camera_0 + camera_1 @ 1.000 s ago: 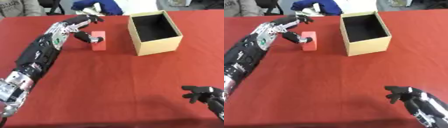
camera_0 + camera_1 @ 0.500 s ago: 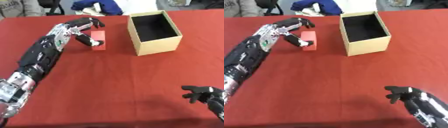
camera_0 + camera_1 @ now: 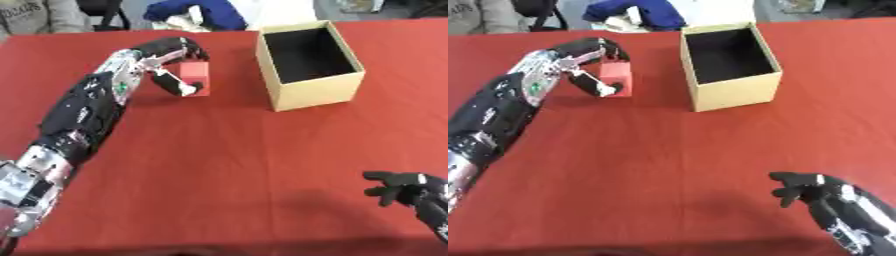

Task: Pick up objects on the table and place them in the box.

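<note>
Red block (image 3: 194, 75), matte and box-shaped, on the red table (image 3: 219, 165) just left of the open cardboard box (image 3: 308, 64). Left hand (image 3: 168, 60): fingers curled over the block's far top edge, thumb against its near left face, block between them. Right hand (image 3: 808, 189), near right corner: fingers relaxed, spread, holding nothing.

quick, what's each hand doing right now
Left hand: fingers curled round the red block.
Right hand: open, holding nothing, at the lower right.
</note>
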